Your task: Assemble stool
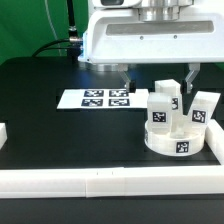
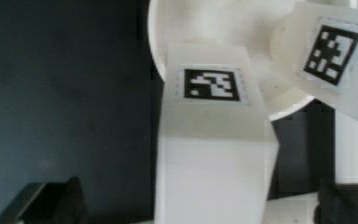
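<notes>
The stool consists of a white plastic round seat disc (image 1: 178, 140) lying flat on the black worktop (image 1: 60, 130), with three white plastic rectangular leg blocks standing upright in it. Taking the seat disc as the landmark: one leg block (image 1: 165, 98) rises at its far side, a second leg block (image 1: 159, 112) stands at the side toward the exterior view's left, and a third leg block (image 1: 203, 108) stands at the side toward the exterior view's right, tilted slightly outward. Each block and the disc's outer wall carries a black-and-white square tag. The robot's gripper (image 1: 158, 78) hangs directly above the disc; its jaws are spread apart, one dark finger (image 1: 127, 75) on each side of the far leg block, touching nothing. In the wrist view a tagged leg (image 2: 211, 140) rises in front of the disc's curved rim. The flat white marker board (image 1: 97, 99) lies beyond the disc toward the exterior view's left. A long white border rail (image 1: 110, 181) lies nearer the camera than the disc.
</notes>
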Robot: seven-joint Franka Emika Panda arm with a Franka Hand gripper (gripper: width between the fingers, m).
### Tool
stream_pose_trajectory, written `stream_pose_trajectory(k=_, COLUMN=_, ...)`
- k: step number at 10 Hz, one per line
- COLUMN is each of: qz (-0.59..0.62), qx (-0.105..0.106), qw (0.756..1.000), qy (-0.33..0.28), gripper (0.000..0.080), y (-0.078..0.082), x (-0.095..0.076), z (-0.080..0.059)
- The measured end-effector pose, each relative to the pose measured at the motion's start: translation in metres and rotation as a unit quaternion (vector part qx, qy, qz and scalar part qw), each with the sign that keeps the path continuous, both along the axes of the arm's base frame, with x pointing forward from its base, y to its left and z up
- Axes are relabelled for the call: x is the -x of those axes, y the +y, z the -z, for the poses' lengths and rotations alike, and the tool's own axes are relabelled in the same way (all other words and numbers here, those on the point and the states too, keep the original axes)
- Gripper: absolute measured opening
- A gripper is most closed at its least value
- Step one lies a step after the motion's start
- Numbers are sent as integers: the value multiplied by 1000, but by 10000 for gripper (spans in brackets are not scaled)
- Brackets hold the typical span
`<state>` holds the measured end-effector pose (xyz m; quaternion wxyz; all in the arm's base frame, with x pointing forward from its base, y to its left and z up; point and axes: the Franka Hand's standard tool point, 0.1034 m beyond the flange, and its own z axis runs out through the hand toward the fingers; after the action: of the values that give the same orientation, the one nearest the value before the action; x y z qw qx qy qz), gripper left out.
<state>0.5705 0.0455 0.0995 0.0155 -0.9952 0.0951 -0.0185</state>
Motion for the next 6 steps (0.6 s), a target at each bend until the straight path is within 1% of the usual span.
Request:
stream_pose_trajectory(k=1, qz=-1, qx=-5, qw=999, qy=38, gripper=649, y=1, x=8, z=3)
stream_pose_trajectory(k=2, qz=-1, qx=-8, qw=998, qy=61, gripper=649, y=2, x=8, z=3)
stream_pose_trajectory(k=3, qz=-2, qx=-12, qw=996, qy=90, gripper=649, y=3, x=11, z=4)
stream_pose_trajectory(k=4, qz=-4, qx=-9, qw=997, qy=73, gripper=649, y=6, x=6, z=7)
stream_pose_trajectory(k=5, qz=-6, qx=-7, qw=998, qy=67, gripper=516, y=8, x=8, z=10)
stream_pose_trajectory(k=6, qz=-7, qx=-6, qw=998, qy=66, gripper=516, y=8, x=8, z=13)
